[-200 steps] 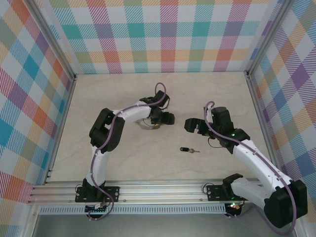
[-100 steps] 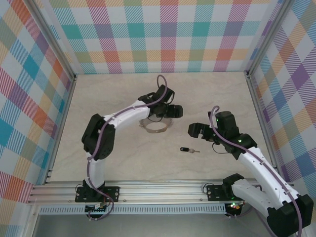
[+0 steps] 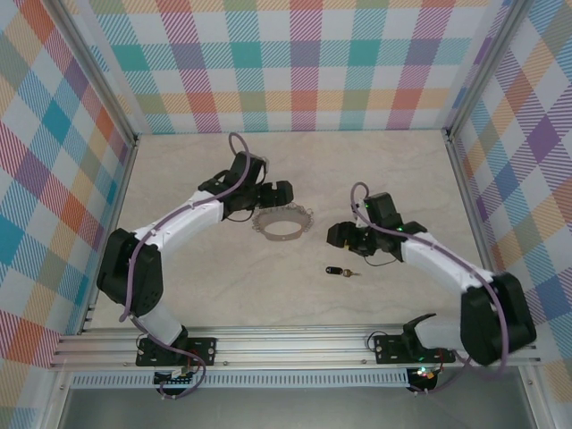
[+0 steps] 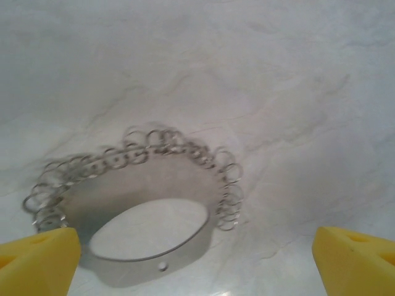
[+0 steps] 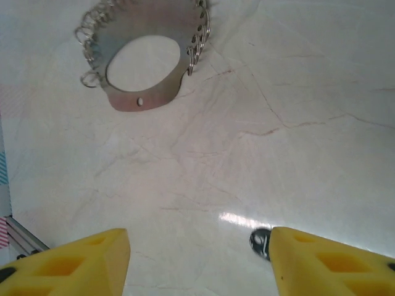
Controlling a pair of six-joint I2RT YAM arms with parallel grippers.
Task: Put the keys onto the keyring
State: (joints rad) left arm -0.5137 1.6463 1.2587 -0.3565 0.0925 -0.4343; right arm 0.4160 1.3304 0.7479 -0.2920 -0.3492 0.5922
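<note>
The left hand [image 3: 279, 193] hovered just beside the far-left edge of the thin grey metal keyring with small loops around its rim [image 4: 136, 265], its yellow-padded fingers spread wide and grasping nothing. The keyring lay flat on the pale marbled bench [image 3: 197, 286], untouched. To the right of the keyring and nearer the arm bases lay the tiny key with a black oblong plastic head and short silver blade [image 3: 334, 270], well apart from the keyring. Further right of the keyring, the right hand [image 3: 345, 239] hung above the key, also released. Picking the key up seemed the step in hand. It would go best with the fingers centred over the black head, closing across its narrow sides and leaving the blade free.
</note>
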